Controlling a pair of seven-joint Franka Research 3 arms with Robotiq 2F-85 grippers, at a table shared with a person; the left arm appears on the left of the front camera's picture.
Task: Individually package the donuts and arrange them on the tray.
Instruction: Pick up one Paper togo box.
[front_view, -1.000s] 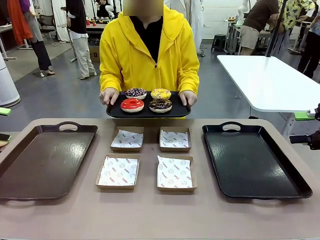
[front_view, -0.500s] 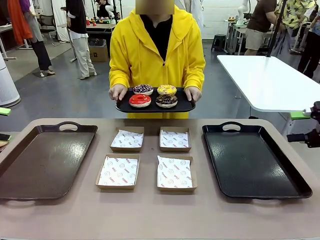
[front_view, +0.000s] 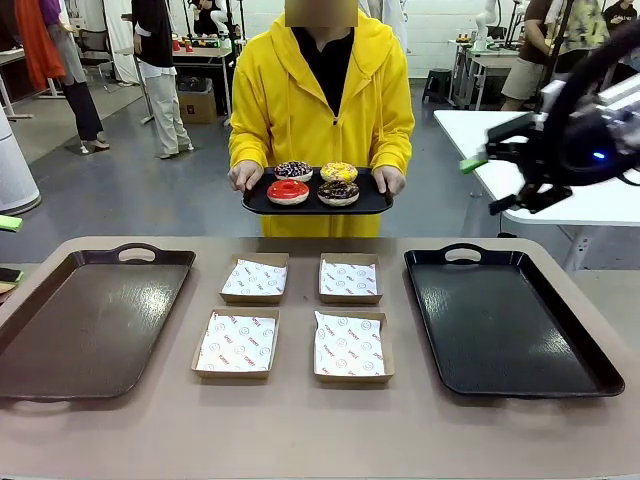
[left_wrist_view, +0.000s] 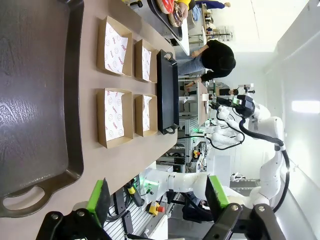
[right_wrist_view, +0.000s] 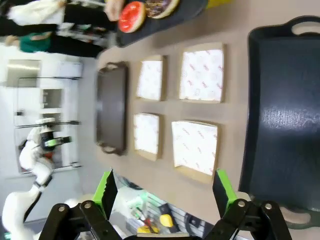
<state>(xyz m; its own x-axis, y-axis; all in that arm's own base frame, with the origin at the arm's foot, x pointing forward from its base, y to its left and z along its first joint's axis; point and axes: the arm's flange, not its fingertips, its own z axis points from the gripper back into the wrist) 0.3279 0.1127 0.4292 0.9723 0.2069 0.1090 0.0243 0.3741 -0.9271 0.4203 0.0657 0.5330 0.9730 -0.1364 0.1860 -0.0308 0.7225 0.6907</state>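
**L gripper (left_wrist_view: 157, 187) + R gripper (front_view: 487, 185): both wide open, holding nothing**

L side: I'm keeping the L fingers spread wide, w/ nothing between the pads. The L gripper is hanging off the handle end of the left tray (front_view: 90, 320), which is lying flat on the table (front_view: 300, 430).

Mid table: 4 paper-lined boxes are sitting in a 2x2 grid btwn the trays: far-left box (front_view: 254, 279), far-right box (front_view: 350, 279), near-left box (front_view: 237, 345), near-right box (front_view: 349, 349). All are open-topped.

Beyond the far edge, a person in a yellow hoodie is holding a small black serving tray (front_view: 372, 205) w/ both hands, in the air and clear of the table. On it are the sprinkled donut (front_view: 293, 170) and yellow donut (front_view: 339, 172) at the back, and the red donut (front_view: 288, 191) and choc donut (front_view: 338, 192) in front.

R side: the right tray (front_view: 500, 330) is lying flat. I'm holding the R gripper up in the air above its far end, fingers pointing toward the person, touching nothing.
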